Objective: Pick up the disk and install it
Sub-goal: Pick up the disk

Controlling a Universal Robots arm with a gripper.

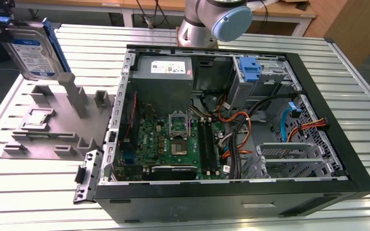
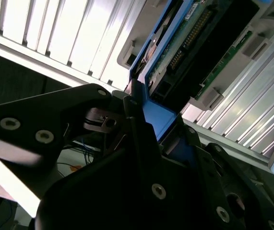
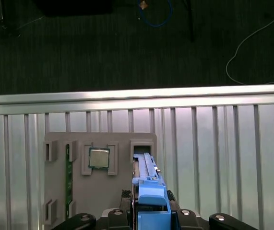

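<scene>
— One disk [image 1: 36, 50], then. Where is it?
— It's held upright in the gripper [image 1: 5, 25], above the grey fixture [image 1: 50, 122] on the desk [image 1: 18, 192], well to the exterior view's left of the open computer case [image 1: 236, 199].
— And the fingers [image 2: 137, 136]?
— Clamped on the disk's blue carrier frame; both wrist views show the blue edge between them.
— Anything in the fixture?
— A square chip [image 3: 99, 157] lies in one recess, with a green board [image 3: 69, 167] edgeways just beside it.
</scene>
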